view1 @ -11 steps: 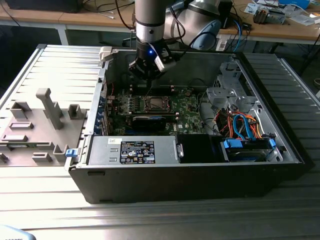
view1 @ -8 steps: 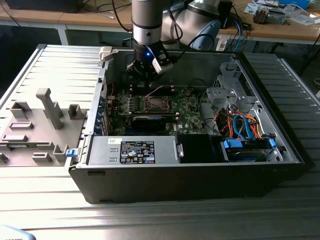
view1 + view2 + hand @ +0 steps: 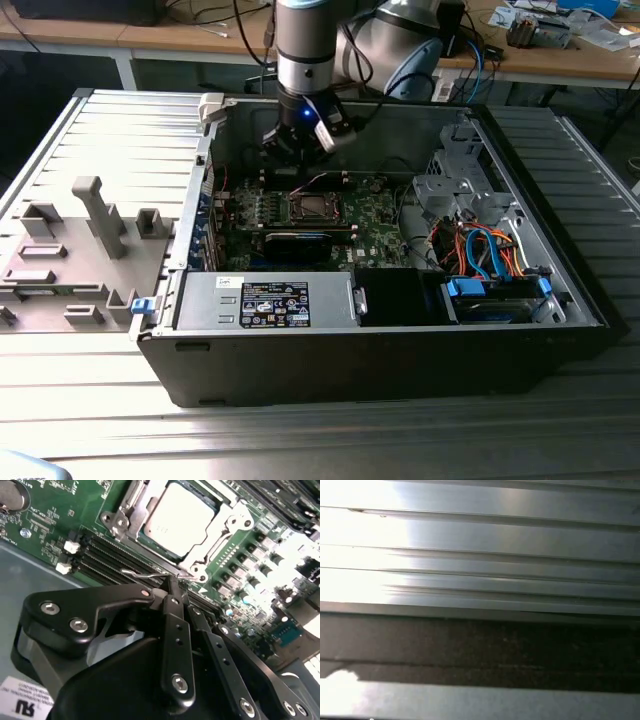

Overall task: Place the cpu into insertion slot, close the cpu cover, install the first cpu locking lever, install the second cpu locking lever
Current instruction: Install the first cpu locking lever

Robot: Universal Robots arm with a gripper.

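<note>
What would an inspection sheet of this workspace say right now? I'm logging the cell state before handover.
Surface: ribbed metal table carrying an open computer case.
Job's things: cpu sits in the insertion slot on the green motherboard; cpu cover lies closed around it; a thin wire locking lever shows beside the socket.
Clutter: grey plastic fixture blocks on the exterior view's left.
Grippers: gripper shut, fingertips together close to the lever.
Cables: orange, blue and white bundle inside the case.
Surroundings: wooden bench with items behind.
</note>
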